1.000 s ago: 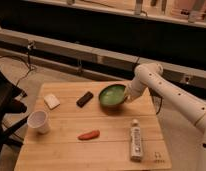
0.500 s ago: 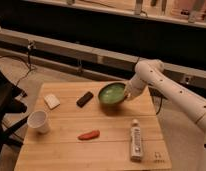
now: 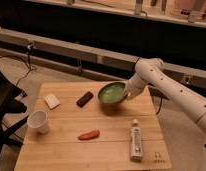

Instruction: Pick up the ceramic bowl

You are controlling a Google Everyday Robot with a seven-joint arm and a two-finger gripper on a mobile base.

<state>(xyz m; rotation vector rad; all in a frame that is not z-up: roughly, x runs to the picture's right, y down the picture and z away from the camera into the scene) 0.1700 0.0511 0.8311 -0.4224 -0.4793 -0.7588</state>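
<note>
The ceramic bowl [image 3: 112, 93], dark green outside and mottled light green inside, is at the back right of the wooden table [image 3: 71, 150]. It is tilted toward the camera and held a little above the tabletop, with its shadow beneath it. My gripper [image 3: 127, 93], at the end of the white arm [image 3: 166, 87], is shut on the bowl's right rim. The arm reaches in from the right.
A white paper cup [image 3: 38, 121] stands at the left. A pale block [image 3: 51, 101] and a dark bar [image 3: 85, 99] lie behind it. A red-orange item [image 3: 89, 134] lies at centre front, and a white bottle [image 3: 136, 140] lies at the right front. A dark chair [image 3: 6, 110] is at the left.
The bowl has risen slightly off the table and tipped toward the camera, with my gripper on its right rim. Nothing else moved.
</note>
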